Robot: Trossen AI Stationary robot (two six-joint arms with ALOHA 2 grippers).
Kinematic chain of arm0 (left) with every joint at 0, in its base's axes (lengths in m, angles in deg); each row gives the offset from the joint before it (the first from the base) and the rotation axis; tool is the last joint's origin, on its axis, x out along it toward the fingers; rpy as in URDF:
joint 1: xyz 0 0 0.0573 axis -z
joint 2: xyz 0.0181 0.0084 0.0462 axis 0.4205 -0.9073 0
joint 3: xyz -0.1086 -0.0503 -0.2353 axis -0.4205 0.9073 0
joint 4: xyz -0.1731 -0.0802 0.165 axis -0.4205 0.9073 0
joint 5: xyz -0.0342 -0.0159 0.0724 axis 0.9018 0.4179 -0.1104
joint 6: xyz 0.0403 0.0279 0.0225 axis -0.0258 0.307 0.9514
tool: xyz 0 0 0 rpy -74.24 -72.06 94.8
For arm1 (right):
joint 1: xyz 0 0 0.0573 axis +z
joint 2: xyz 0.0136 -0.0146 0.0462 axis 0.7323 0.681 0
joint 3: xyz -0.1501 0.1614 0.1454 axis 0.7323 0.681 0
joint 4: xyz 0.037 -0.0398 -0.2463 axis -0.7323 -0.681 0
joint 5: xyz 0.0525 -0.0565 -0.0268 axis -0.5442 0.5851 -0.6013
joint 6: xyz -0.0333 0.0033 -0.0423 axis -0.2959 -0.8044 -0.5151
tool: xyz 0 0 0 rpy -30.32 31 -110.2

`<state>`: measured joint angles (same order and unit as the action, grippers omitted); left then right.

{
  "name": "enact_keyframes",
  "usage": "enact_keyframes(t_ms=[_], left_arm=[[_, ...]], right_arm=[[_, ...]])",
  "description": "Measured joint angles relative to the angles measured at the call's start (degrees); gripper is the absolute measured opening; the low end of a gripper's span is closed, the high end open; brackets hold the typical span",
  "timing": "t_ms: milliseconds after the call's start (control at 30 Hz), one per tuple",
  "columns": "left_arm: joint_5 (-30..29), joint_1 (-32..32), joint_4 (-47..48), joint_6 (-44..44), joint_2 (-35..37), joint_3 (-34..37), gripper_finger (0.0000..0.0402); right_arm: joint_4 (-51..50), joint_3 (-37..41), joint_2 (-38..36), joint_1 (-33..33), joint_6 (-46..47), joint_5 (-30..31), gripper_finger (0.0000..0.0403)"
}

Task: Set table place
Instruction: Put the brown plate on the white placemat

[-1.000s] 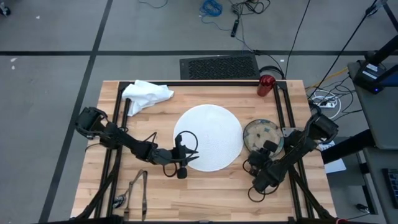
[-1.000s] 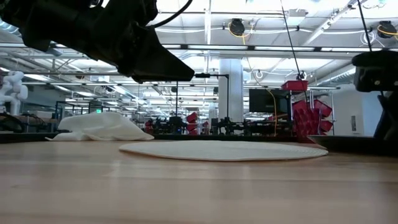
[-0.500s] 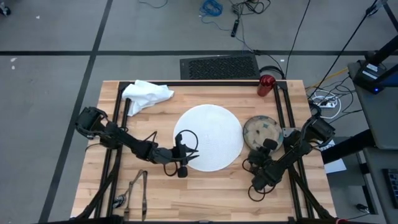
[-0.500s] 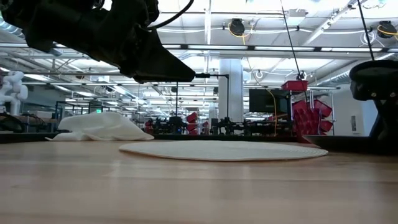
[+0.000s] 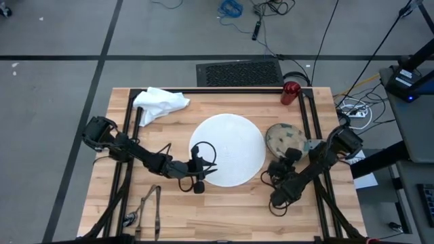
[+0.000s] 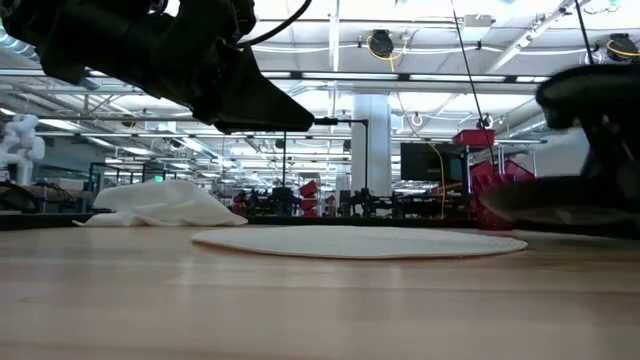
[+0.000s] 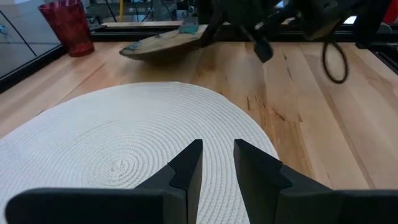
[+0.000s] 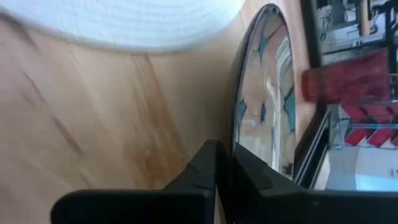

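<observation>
Pale planked table, grey floor around, workshop shelving beyond. Nearest, cutlery by the front edge. Left gripper over the white placemat's near rim, jaws slightly apart, empty. Right gripper pinched shut on the patterned bowl, tilted just beside the placemat. Farther back, napkin and red cup.

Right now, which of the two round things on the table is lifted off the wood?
The smaller patterned bowl, tilted and pinched at its rim by the right end effector. The big white placemat lies flat.
</observation>
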<state>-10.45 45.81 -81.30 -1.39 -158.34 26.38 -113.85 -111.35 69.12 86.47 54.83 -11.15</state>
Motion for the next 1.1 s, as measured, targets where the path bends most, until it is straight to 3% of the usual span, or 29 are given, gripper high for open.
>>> enact_keyframes(t_ms=[233,400,567,700,933,1100], left_arm=[[0.0,0.0,0.5,0.0,0.0,0.0,0.0079],[0.0,0.2,6.1,1.1,0.5,0.0,0.0079],[0.0,0.9,10.8,1.2,1.5,0.0,0.0079],[0.0,1.4,16.6,0.9,3.3,0.0,0.0079],[-0.3,2.9,28.2,-3.5,8.6,0.0,0.0079],[-2.5,3.6,30.0,-4.9,9.5,0.0,0.0079]], right_arm=[[3.4,-8.8,0.0,-3.6,-13.6,12.1,0.0001],[16.0,-10.8,-0.1,-7.1,-30.8,16.3,0.0001],[36.9,-9.8,-0.1,-11.1,-53.3,16.0,0.0001],[47.9,-9.5,-0.1,-14.4,-68.9,16.4,0.0000],[52.5,-9.5,1.0,-18.6,-76.8,10.6,0.0000],[56.0,-9.5,5.4,-19.1,-81.4,6.9,0.0000]])
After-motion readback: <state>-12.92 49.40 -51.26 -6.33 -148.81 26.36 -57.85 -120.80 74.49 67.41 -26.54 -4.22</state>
